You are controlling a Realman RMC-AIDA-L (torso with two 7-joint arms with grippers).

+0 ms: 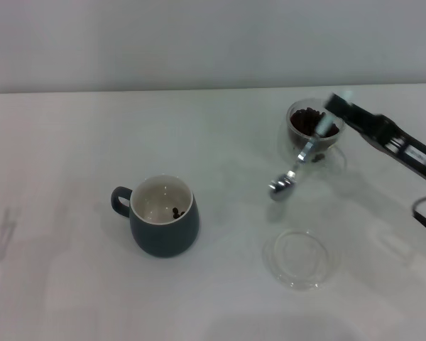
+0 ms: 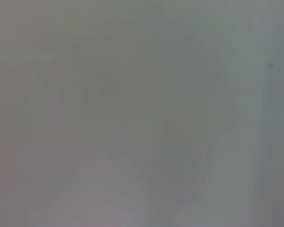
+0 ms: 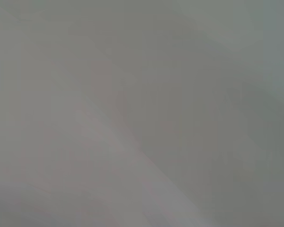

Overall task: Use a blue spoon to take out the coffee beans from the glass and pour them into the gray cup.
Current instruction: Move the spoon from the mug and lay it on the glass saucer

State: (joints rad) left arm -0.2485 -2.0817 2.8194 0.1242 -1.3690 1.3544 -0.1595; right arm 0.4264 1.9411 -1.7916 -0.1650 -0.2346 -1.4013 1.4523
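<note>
The right hand [image 1: 331,117] reaches in from the right edge over the far right of the surface [image 1: 71,142], closed on the pale handle of the blue spoon [image 1: 302,160], which slants down and to the left so that its metal bowl hangs just in front of the glass, seemingly a little above the surface. Whether the bowl carries any beans cannot be made out. The left hand is nowhere in view, and both wrist cameras show only a featureless grey blur. Nearest on the right lies a flat clear glass saucer [image 1: 300,257], bare. To the left, at middle depth and well apart from the spoon, stands the gray cup [image 1: 165,227], handle to the left, with only a few coffee beans [image 1: 177,212] on its cream floor. Farthest back on the right sits the glass [image 1: 311,129], holding a dark heap of beans. Judging by this, the transfer seems to be over: a small amount has reached the cup, most remains in the glass, and only laying down the spoon seems left to do.
</note>
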